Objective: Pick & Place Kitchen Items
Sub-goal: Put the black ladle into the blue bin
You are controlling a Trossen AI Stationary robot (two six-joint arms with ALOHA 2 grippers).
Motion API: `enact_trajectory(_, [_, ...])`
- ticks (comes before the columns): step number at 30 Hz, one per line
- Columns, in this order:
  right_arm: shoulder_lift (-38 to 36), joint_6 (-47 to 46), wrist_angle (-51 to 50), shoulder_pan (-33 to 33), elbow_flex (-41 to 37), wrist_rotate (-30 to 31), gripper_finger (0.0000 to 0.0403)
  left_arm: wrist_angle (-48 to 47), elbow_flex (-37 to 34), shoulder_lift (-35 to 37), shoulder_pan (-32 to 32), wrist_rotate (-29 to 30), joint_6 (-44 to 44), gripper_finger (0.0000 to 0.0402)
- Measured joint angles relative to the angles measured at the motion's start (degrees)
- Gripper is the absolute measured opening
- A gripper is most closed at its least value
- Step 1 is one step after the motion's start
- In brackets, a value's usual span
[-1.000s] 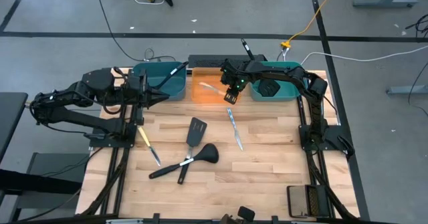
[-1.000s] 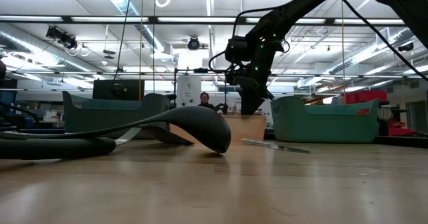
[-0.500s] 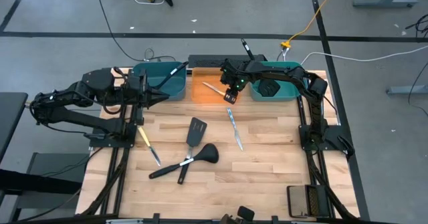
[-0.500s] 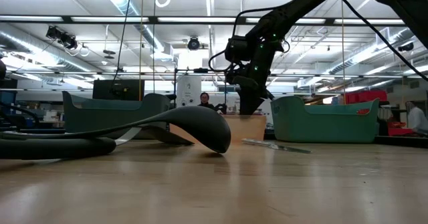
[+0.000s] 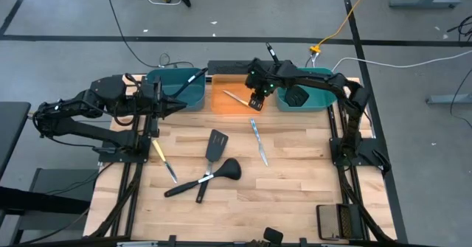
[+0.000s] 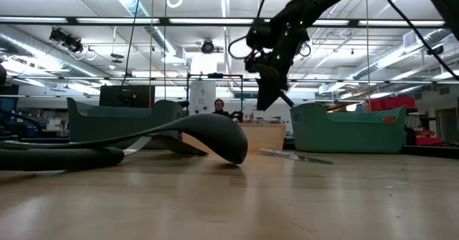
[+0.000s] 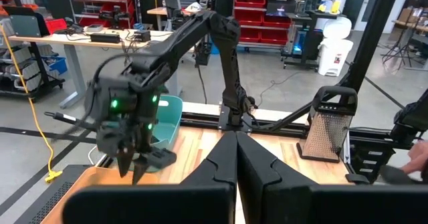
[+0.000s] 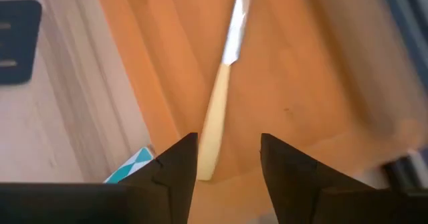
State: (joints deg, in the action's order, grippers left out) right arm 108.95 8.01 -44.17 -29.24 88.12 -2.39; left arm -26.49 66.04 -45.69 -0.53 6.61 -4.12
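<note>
While the right gripper (image 5: 255, 104) hangs over the orange bin (image 5: 221, 105), well short of that bin are a black ladle (image 5: 227, 170) and a black slotted spatula whose handle crosses the ladle's. Slightly closer to the bin lies the spatula's blade. To its left is a yellow-handled knife (image 5: 163, 159); to its right, a slim silver knife (image 5: 259, 142) lies just in front of the bin.

Inside the orange bin rests a pale-handled knife (image 5: 234, 98), lying flat on the floor, apart from the right gripper's fingers (image 8: 175, 169). Those fingers stand parted and hold nothing, the knife (image 8: 219, 110) showing between them below.

Left of the bin sits a teal bin (image 5: 177, 89) with a black handle sticking out. Right of it sits another teal bin (image 5: 318, 76) holding a black utensil.

Left gripper (image 5: 164, 105) waits beside the left teal bin, fingers pressed together, empty.
</note>
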Motion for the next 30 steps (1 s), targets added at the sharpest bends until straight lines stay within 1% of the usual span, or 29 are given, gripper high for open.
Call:
enact_trajectory(7, [-6.1,0.6,0.2,0.3,0.0,1.5,0.0169,0.0,0.0,0.0,0.0,0.0,0.0,0.0002])
enact_trajectory(12, [-8.9,1.1,0.0,0.3,0.0,4.3,0.0169,0.0,0.0,0.0,0.0,0.0,0.0,0.0002])
enact_trajectory(14, [-9.7,1.5,0.0,0.3,0.0,4.5,0.0165,0.0,0.0,0.0,0.0,0.0,0.0,0.0002])
enact_trajectory(20, [-11.3,1.5,-0.2,0.4,0.0,3.2,0.013,0.0,0.0,0.0,0.0,0.0,-0.1,0.0002])
enact_trajectory(30, [-13.7,1.4,0.1,3.8,0.0,3.0,0.0065,0.4,0.0,0.0,0.0,0.0,-0.2,0.0002])
